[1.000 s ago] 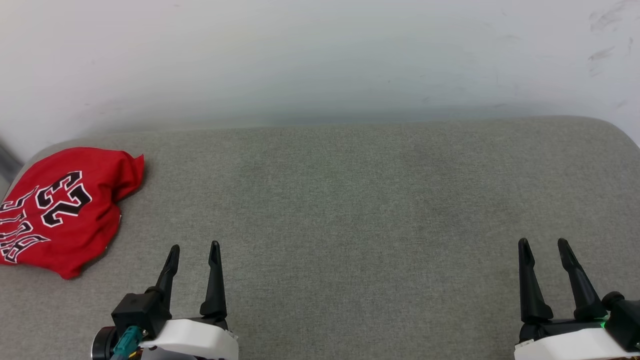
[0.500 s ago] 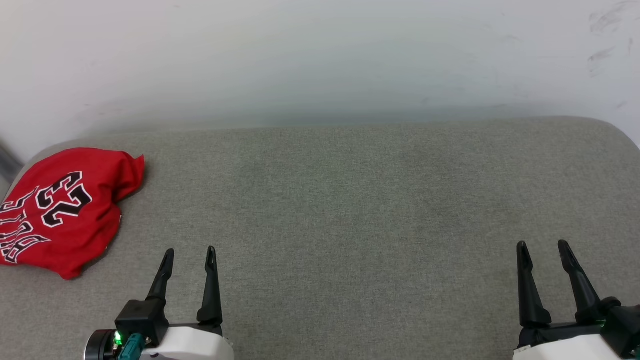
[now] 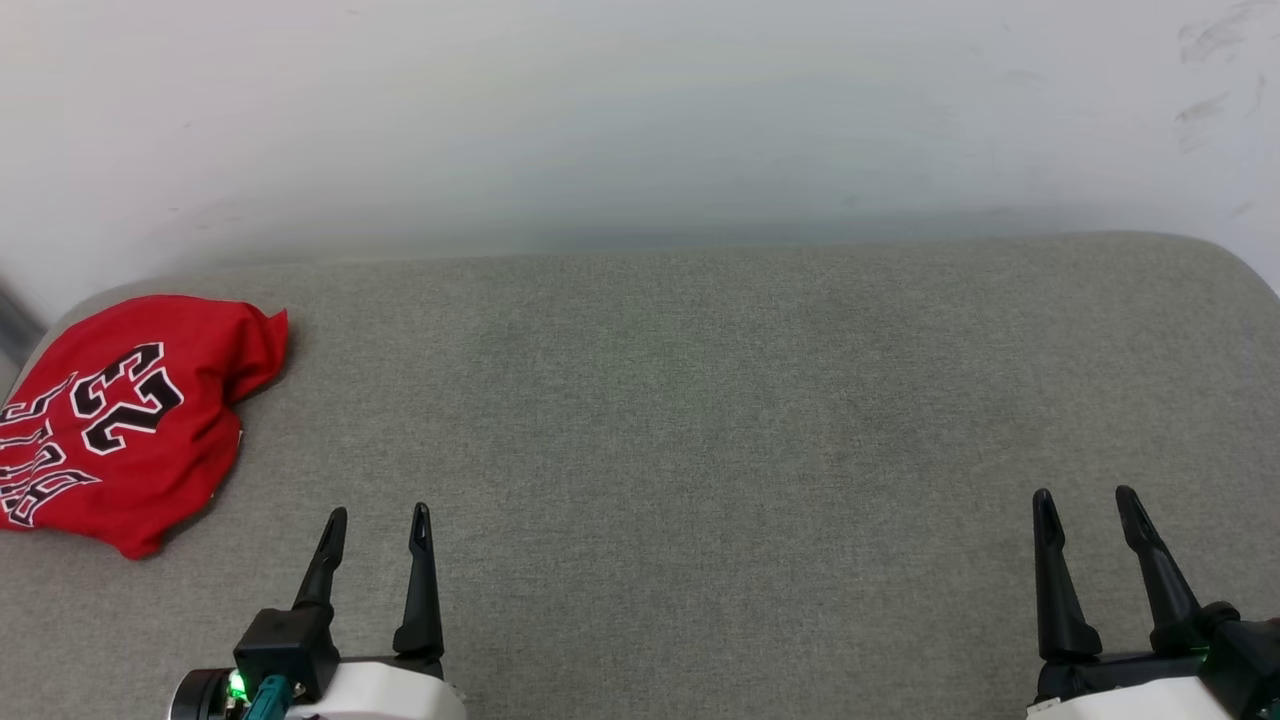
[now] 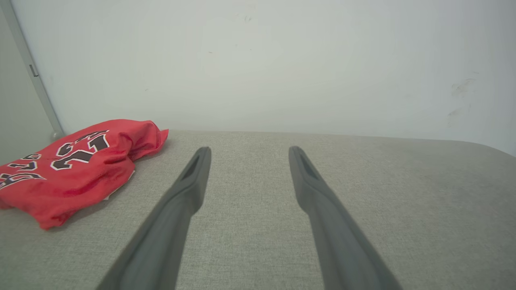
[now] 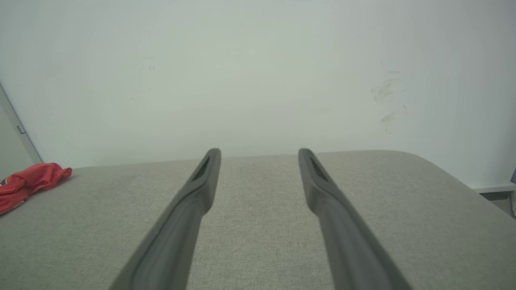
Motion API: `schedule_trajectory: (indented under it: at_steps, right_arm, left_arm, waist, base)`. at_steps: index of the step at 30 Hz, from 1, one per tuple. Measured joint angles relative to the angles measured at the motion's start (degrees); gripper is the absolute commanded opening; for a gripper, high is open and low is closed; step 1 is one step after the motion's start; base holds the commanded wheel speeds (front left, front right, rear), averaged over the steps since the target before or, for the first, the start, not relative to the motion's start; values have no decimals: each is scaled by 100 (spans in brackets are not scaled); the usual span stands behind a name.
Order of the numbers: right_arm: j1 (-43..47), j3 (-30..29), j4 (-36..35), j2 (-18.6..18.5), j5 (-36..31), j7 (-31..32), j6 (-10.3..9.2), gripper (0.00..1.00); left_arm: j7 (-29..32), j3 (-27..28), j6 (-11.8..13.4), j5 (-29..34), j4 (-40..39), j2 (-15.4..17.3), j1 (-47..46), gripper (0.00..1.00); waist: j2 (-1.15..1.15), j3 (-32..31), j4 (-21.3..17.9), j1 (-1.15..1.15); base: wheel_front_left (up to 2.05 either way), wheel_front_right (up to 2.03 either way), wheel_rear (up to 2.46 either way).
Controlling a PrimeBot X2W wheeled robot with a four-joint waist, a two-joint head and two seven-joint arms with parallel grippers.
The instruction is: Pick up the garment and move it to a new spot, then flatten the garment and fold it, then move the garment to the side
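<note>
The garment (image 3: 130, 420) is a red jersey with a black "23" and letters, lying folded in a loose bundle at the far left of the grey cushion (image 3: 700, 400). It appears too in the left wrist view (image 4: 76, 169) and, small, at the left edge of the right wrist view (image 5: 28, 183). My left gripper (image 3: 379, 515) stands open at the lower left, to the right of the garment and apart from it. My right gripper (image 3: 1085, 497) stands open at the lower right, with nothing between its fingers.
A pale wall (image 3: 640, 120) rises directly behind the cushion. The cushion's right end curves away at its rounded corner (image 3: 1230, 265). A grey vertical strip (image 4: 32, 76) runs up the wall at the far left.
Both grippers have drawn back a little toward the bottom of the head view, the left one more. The garment has not moved.
</note>
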Motion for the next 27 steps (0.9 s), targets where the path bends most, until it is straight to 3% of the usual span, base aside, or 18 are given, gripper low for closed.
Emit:
schedule_trajectory:
  at_steps: [14, 27]
  right_arm:
    - [27, 12, 14, -1, 27, -2, 0, 100]
    - [58, 58, 9, -4, 15, -3, 0, 100]
  left_arm:
    - [0, 40, 27, -35, 21, -1, -1, 100]
    - [-1, 133, 114, -33, 51, -1, -54, 100]
  waist:
    - [0, 25, 121, 0]
    - [0, 74, 846, 0]
  base:
    - [0, 0, 0]
    - [0, 0, 0]
